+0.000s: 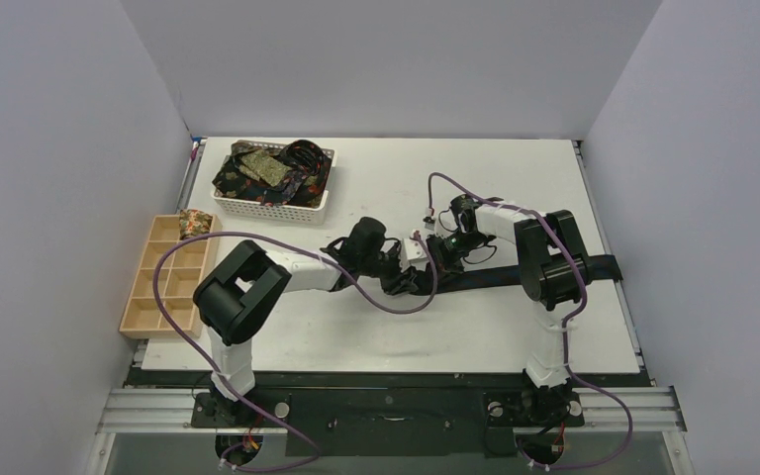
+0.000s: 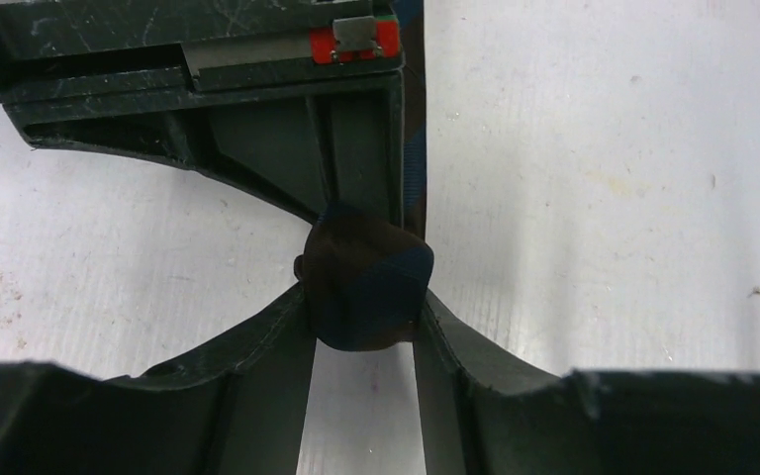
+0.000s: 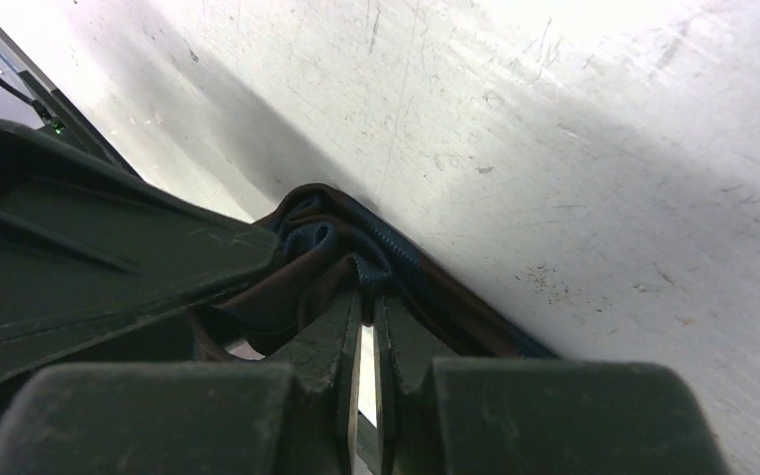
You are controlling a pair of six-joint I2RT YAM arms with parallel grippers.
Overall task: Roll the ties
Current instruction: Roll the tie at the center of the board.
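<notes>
While the tie (image 1: 490,278) lies flat on the table (image 1: 356,336), nearer the arms than the white basket (image 1: 267,208) and off to its right, its long axis runs sideways away from the basket. The end closest to the basket is wound into a small dark roll (image 2: 366,282). The left gripper (image 2: 365,302) reaches that roll from the basket side, its two fingers pressed against the roll's opposite flanks, so it grasps the roll. The right gripper (image 3: 368,297), on the side of the roll away from the basket, is clenched on a fold of dark blue fabric. The unrolled length stretches on away from the basket, so I judge that further rolling must travel that way, along the strip.
</notes>
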